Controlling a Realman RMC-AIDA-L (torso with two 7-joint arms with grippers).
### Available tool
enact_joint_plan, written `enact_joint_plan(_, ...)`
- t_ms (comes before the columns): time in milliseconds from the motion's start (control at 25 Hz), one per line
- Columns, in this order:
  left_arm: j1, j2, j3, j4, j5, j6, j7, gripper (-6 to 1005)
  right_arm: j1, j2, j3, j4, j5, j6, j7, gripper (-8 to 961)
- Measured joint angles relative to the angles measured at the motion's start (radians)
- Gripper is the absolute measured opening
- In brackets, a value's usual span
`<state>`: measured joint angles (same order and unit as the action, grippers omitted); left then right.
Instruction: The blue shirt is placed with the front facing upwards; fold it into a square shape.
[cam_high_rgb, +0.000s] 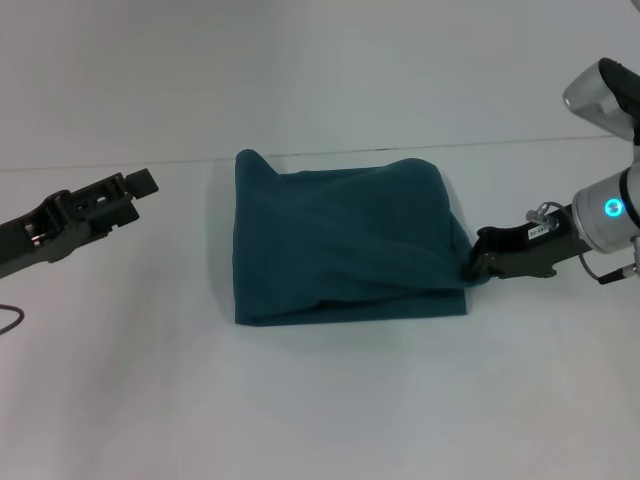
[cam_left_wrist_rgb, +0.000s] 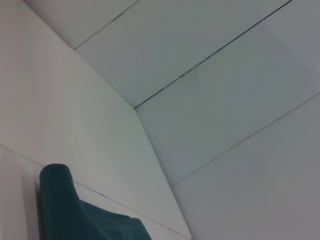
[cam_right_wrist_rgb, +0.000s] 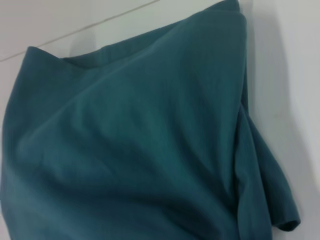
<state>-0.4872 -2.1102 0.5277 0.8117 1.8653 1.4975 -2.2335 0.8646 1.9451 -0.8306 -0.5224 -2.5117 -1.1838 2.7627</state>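
The blue shirt (cam_high_rgb: 345, 240) lies folded in the middle of a white table (cam_high_rgb: 320, 400); it is soft, matte teal cloth, roughly square with rounded, puffy edges, a little wider from left to right than from near to far; broad shallow creases run across its top, and one long fold line slants from the near left toward the right edge; only plain cloth faces up, with no lettering in sight; the far left corner stands up in a small rounded peak, which the left wrist view shows as a blunt teal bump (cam_left_wrist_rgb: 57, 180) against the pale table; the near edge shows stacked layers, the lower one sticking out past the upper.

The right gripper (cam_high_rgb: 474, 265) sits at the shirt's right edge, near the near right corner; its dark fingers are closed on a small bunch of cloth there, and the fabric pulls into a point toward them; the grey arm behind it carries a glowing blue ring (cam_high_rgb: 612, 208). The right wrist view looks across the shirt (cam_right_wrist_rgb: 135, 145) from close up, showing smooth, slightly ribbed folds and a loose hemmed flap hanging off one side.

The left gripper (cam_high_rgb: 140, 182) hangs to the left of the shirt, well apart from it and touching nothing; it is a black, boxy, angular piece pointing right toward the cloth; whether its fingers are open or closed cannot be told.

A thin dark seam (cam_high_rgb: 560, 139) runs across the table behind the shirt; a loop of dark cable (cam_high_rgb: 10, 318) shows at the far left edge.
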Motion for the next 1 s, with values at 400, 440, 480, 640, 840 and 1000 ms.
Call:
enact_joint_plan(400, 0.005, 0.000, 0.000, 0.000, 0.000, 0.000, -0.001, 801, -0.011, -0.014, -0.005, -0.068, -0.012, -0.059, 0.002, 280)
enact_joint_plan(440, 0.005, 0.000, 0.000, 0.000, 0.000, 0.000, -0.001, 801, -0.013, -0.015, -0.005, -0.079, -0.023, -0.065, 0.008, 290)
enact_joint_plan(480, 0.005, -0.001, 0.000, 0.000, 0.000, 0.000, -0.001, 801, -0.014, -0.015, -0.005, -0.091, -0.035, -0.071, 0.015, 301)
enact_joint_plan(640, 0.005, -0.001, 0.000, 0.000, -0.001, 0.000, -0.002, 801, -0.026, -0.014, 0.002, -0.175, -0.092, -0.118, 0.058, 312)
enact_joint_plan(840, 0.006, 0.004, -0.023, 0.000, -0.002, 0.006, -0.006, 801, -0.051, -0.016, 0.055, -0.273, 0.030, -0.198, 0.059, 312)
enact_joint_plan(1000, 0.010, 0.012, -0.027, 0.001, -0.003, 0.010, -0.024, 801, -0.045, -0.028, 0.067, -0.270, 0.145, -0.224, 0.056, 312)
